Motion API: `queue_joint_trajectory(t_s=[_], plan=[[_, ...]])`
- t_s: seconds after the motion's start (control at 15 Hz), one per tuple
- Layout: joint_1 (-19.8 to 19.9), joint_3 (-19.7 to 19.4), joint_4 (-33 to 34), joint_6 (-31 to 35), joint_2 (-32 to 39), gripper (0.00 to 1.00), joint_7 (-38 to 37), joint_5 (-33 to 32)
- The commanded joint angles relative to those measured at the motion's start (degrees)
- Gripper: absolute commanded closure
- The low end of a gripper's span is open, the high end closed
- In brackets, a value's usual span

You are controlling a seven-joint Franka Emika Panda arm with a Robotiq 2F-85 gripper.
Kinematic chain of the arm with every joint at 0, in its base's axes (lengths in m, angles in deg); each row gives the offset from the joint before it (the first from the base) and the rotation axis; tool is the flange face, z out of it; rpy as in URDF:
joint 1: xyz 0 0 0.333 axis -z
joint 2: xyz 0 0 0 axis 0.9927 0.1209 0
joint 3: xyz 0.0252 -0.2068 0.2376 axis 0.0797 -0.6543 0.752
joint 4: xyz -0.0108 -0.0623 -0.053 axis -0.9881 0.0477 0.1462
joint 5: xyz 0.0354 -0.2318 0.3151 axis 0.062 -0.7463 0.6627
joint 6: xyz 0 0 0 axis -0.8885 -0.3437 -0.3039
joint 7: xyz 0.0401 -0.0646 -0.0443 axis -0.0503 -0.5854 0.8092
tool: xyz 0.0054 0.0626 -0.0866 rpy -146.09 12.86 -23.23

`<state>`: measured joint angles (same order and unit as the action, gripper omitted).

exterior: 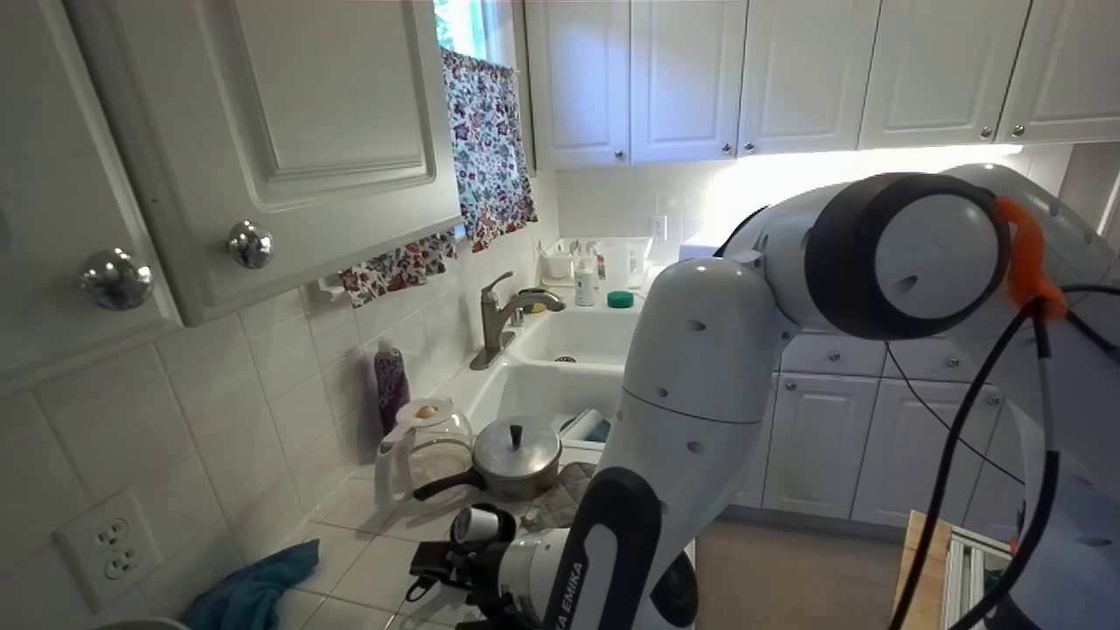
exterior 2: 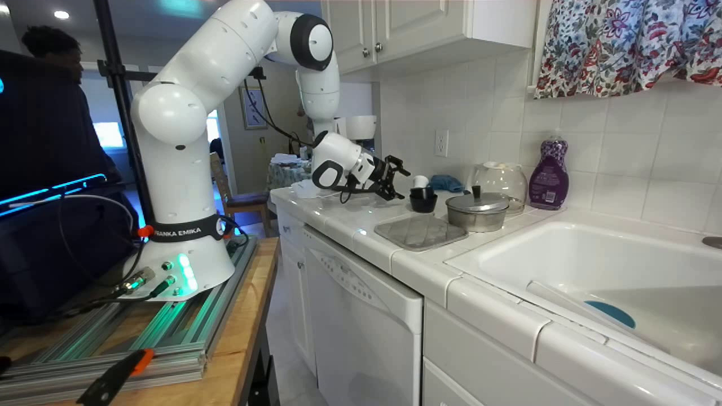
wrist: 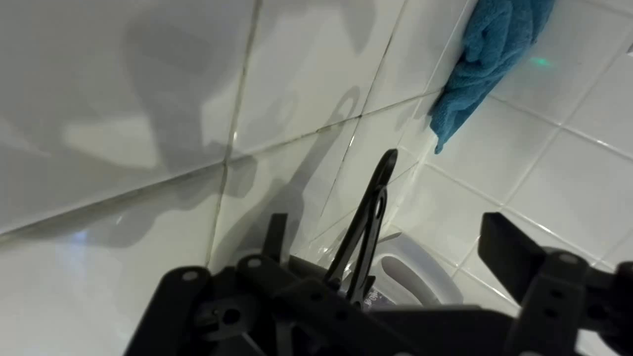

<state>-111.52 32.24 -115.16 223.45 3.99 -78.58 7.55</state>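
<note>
Claw (wrist: 385, 237) spread wide, gripping nothing visible; stacked black cups (exterior 2: 423, 203) rest on the surface (exterior 2: 355, 214), set back from its front edge, between claw and lidded saucepan (exterior 2: 476, 219); handling judged either finished or not begun, stage unclear from these views.

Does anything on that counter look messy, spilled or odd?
I see no spill. The one thing that stands out is the blue cloth, bunched in untidy folds on the counter by the tiled wall, while the lidded pot sits neatly upright.
</note>
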Motion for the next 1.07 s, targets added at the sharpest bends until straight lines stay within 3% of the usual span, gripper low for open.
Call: queue_joint_trajectory(t_s=[0.0, 0.73, 0.93, 1.0], plan=[[2.7, 1.4, 3.1, -0.5, 2.1, 0.02, 0.4, -0.7], [3.8, 1.8, 9.1, -4.2, 4.3, 0.07, 1.1, -1.8], [3.9, 1.8, 10.1, -5.1, 4.8, 0.23, 0.9, -2.3], [3.9, 1.8, 10.3, -5.1, 5.0, 0.24, 0.9, -2.4]])
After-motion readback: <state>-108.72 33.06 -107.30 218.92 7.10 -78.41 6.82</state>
